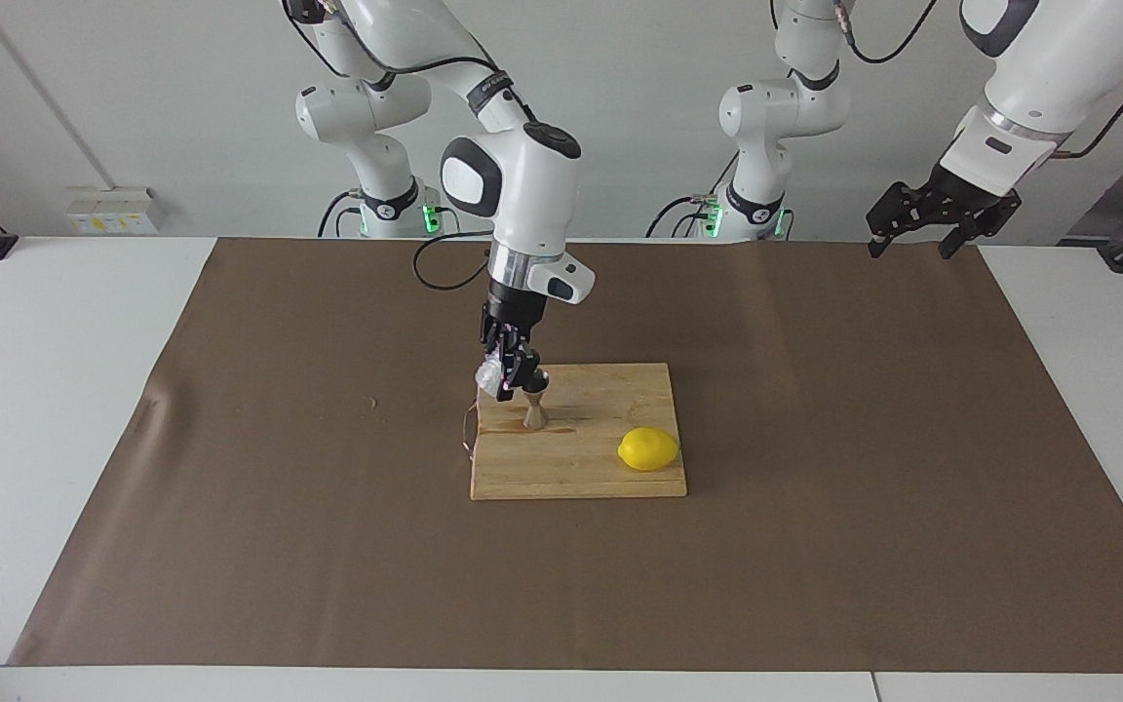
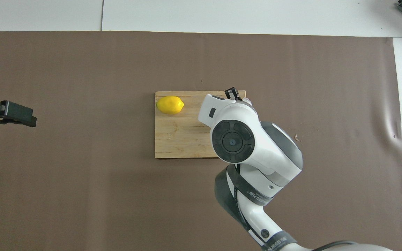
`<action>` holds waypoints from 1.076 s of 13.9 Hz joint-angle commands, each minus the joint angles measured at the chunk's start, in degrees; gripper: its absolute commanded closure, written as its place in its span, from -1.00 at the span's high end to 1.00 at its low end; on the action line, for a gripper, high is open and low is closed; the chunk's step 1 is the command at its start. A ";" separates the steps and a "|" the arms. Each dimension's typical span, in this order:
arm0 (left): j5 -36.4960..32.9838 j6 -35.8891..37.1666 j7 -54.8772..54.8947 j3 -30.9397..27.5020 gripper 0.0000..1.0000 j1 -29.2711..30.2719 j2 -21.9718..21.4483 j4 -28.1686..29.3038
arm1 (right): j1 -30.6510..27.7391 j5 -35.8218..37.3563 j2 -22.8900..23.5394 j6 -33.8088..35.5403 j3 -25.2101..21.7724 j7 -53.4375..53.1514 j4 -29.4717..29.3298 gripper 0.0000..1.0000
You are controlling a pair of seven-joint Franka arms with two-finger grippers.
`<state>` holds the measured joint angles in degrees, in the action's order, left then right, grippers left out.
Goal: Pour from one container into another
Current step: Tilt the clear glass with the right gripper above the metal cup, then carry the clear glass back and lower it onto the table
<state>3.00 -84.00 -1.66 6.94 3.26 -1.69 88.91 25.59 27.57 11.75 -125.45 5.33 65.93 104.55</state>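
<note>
Gripping hand: right gripper [image 1: 513, 375] is clamped on the glass tumbler [image 1: 490, 378], which it holds tilted in the air over the cutting board [image 1: 610, 468], at the board's edge toward the right arm's end of the table.
Tumbler: clear and whitish, raised off the board, leaning toward the jigger [image 1: 534, 408], just beside and above the jigger's top.
Jigger: steel, hourglass-shaped, upright on the cutting board, in the board's part toward the right arm's end; the tumbler does not touch it as far as the facing view shows.
Lemon: lemon [image 1: 648, 448] lies on the cutting board toward the left arm's end, well apart from the jigger.
Waiting hand: left gripper [image 1: 942, 219] hangs with its fingers spread wide and nothing between them, up in the air well away from the cutting board, over the left arm's end of the brown mat [image 1: 864, 468]; this arm waits.
Facing view alone: shows the jigger whole, the tumbler's tilt and the gap under it.
Overhead view alone: the right arm's wrist hides the jigger and most of the tumbler [image 2: 247, 101]; only a tip of the right gripper [image 2: 234, 93] and a whitish sliver show at the edge of the cutting board [image 2: 173, 139]. The lemon [image 2: 170, 105] sits plainly at the board's corner, and the left gripper [image 2: 17, 114] shows at the picture's edge.
</note>
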 commanded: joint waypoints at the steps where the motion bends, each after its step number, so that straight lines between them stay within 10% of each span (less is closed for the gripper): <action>1: 0.51 0.32 -0.45 -0.35 1.00 -0.09 -1.21 1.18 | -2.64 -4.71 -1.55 0.30 0.73 2.19 0.48 -0.24; 15: 0.51 0.32 -0.44 -0.35 1.00 -0.09 -1.21 1.18 | -17.84 -35.98 -1.81 -0.41 0.56 17.64 6.53 -0.24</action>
<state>3.00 -83.99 -1.67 6.94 3.26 -1.69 88.91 10.60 -3.40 11.18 -125.45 5.15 80.36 108.04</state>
